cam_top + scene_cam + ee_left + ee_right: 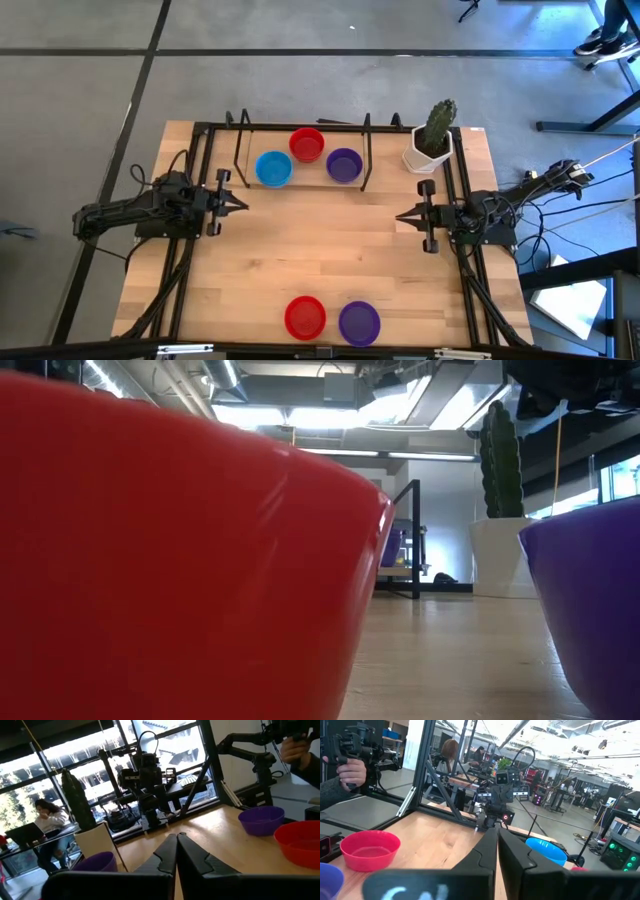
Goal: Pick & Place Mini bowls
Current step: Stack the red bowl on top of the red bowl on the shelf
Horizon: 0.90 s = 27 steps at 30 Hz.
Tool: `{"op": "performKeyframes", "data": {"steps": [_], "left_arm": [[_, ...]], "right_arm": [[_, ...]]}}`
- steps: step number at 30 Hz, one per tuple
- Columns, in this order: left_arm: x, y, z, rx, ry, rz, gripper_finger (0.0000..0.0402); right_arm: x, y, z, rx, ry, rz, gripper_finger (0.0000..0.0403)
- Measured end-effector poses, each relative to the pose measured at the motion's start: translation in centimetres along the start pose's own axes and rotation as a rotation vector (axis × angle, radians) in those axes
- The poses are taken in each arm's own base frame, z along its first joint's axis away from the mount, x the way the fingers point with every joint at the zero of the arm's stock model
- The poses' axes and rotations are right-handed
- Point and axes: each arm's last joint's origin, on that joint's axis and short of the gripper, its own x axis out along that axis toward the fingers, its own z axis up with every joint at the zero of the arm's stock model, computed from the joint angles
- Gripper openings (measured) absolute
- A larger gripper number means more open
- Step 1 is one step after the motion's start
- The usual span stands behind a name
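In the low view a red bowl (pixel 180 550) and a purple bowl (pixel 590 610) at the table's near edge fill the frame, cut off and hiding most of the table (pixel 330 250). All the bowls sit upright, mouths up: a blue bowl (pixel 273 168), a second red bowl (pixel 307 144) and a second purple bowl (pixel 344 165) cluster near the far edge, beside the cactus pot (pixel 430 150). The left gripper (pixel 243 203) and right gripper (pixel 400 216) face each other level over the middle, jaws closed and empty

Glossy plastic mini bowls (pixel 307 144) — matt wooden table (pixel 320 250).
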Motion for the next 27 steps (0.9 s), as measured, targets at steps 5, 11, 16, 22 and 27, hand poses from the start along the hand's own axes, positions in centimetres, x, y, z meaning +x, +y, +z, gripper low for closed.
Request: {"op": "performKeyframes", "data": {"steps": [5, 11, 16, 22, 27], "left_arm": [[0.00, 0.00, 0.00, 0.002, 0.000, 0.000, 0.0005], [0.00, 0.00, 0.00, 0.030, 0.000, 0.000, 0.0008], [0.00, 0.00, 0.00, 0.007, 0.000, 0.000, 0.0003], [0.00, 0.00, 0.01, 0.006, 0.000, 0.000, 0.0006], [0.00, 0.00, -0.01, 0.003, 0.001, 0.000, 0.0006]], "right_arm": [[0.00, 0.00, 0.00, 0.006, 0.000, 0.000, 0.0018], [0.00, 0.00, 0.01, 0.006, -0.001, 0.000, 0.0018], [0.00, 0.00, 0.01, -0.001, -0.001, 0.000, 0.0018], [0.00, 0.05, -0.14, -0.006, 0.014, 0.005, 0.0018], [0.00, 0.05, -0.15, -0.016, 0.015, 0.005, 0.0018]]}}
